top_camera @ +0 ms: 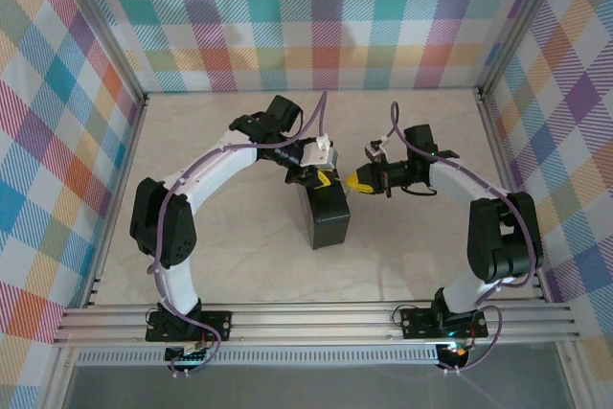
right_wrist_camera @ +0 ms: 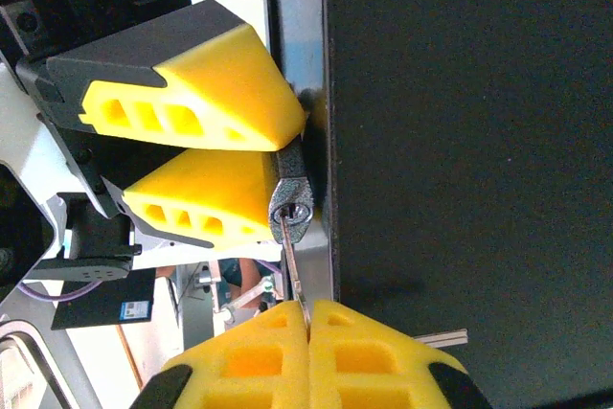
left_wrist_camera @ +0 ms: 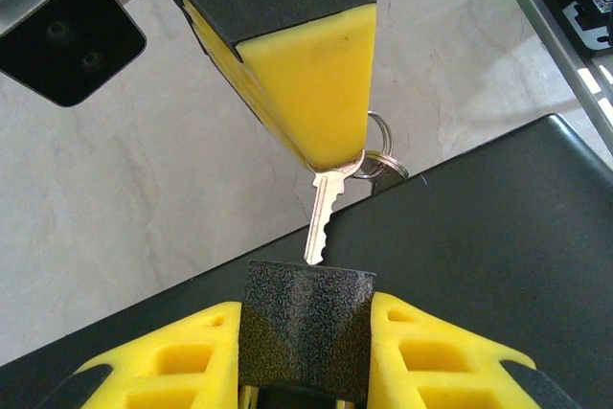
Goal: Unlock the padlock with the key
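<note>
I see pale table [top_camera: 239, 265] with black box [top_camera: 330, 222] at centre. Left gripper [top_camera: 323, 179] clamped around padlock [right_wrist_camera: 290, 200], just beside box edge. Right gripper [right_wrist_camera: 308, 308] clenched on key [left_wrist_camera: 322, 217] head. Key tip meets padlock keyhole; depth I can't tell.

No legible text, sticker [right_wrist_camera: 135, 310] print too small

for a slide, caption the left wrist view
Thin silvery metal key in the right gripper, tip at the dark grey padlock held by the left gripper
</note>
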You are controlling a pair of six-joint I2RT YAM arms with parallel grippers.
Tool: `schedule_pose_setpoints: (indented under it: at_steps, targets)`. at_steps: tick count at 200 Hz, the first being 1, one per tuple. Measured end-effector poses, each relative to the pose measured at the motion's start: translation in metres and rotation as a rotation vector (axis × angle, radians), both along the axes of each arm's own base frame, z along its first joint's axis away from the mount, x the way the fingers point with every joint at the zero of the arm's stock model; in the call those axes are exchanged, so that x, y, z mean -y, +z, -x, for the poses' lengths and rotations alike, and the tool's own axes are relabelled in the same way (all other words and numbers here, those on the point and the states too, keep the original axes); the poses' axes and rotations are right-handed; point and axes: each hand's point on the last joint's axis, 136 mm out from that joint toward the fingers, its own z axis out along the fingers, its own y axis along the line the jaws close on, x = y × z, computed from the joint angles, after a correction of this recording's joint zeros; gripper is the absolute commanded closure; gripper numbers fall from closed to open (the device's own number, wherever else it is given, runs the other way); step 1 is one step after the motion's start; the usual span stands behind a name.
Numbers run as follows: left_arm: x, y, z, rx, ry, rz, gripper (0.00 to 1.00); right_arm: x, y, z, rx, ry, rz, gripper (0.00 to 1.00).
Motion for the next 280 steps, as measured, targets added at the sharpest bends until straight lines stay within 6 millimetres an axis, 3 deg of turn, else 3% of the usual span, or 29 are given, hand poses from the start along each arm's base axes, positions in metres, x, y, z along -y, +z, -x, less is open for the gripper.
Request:
schedule_pose_setpoints:
  at_steps: [54, 280]
  targets:
    - [0.0, 0.0005, 0.0001, 0.001, 0.0, 0.001, 0.79, 0.0003, -0.0067, -0.0029, -0.018, -0.006, 0.01, 1.0]
    - [-0.0003, 0.0003, -0.0001, -0.005, 0.005, 0.0, 0.78, -0.0056, 0.0005, 0.0026, 0.007, 0.014, 0.001, 1.0]
